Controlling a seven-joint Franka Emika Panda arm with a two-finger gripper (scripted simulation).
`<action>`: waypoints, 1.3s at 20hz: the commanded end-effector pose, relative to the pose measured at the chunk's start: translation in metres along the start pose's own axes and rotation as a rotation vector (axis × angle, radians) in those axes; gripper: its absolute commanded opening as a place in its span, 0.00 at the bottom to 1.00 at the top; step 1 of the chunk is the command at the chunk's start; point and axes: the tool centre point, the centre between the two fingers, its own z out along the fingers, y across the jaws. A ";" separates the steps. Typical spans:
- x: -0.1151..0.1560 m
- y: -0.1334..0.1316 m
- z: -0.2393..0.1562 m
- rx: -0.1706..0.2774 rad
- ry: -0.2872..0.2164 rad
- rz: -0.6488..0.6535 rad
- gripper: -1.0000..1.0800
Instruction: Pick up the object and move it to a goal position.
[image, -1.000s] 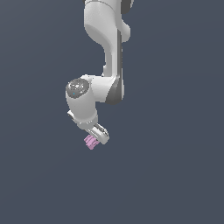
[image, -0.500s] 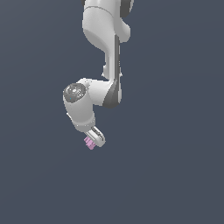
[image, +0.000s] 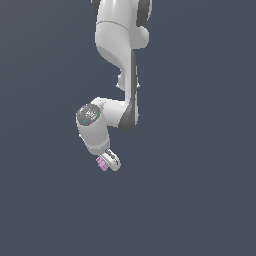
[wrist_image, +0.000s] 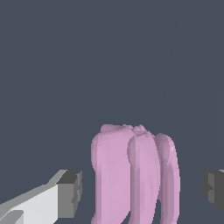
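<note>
Gripper (image: 106, 164) sits centre-left in the exterior view; pink ribbed object (image: 102, 163) between its fingers (wrist_image: 70, 192). Wrist view shows gaps either side: jaws apart, not clamped. Plain dark surround.

The exterior view stood far off and faced the lower part of the arm (image: 117, 75) against a plain dark ground. The wrist view looked out very close between the fingers (wrist_image: 65, 192). Both views shared the gripper (image: 106, 162) and the pink object (wrist_image: 133, 175).
</note>
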 end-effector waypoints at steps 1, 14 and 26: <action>0.000 0.000 0.011 0.000 0.000 0.001 0.96; 0.001 -0.001 0.016 0.000 0.000 0.001 0.00; 0.013 0.005 -0.010 0.000 0.000 0.001 0.00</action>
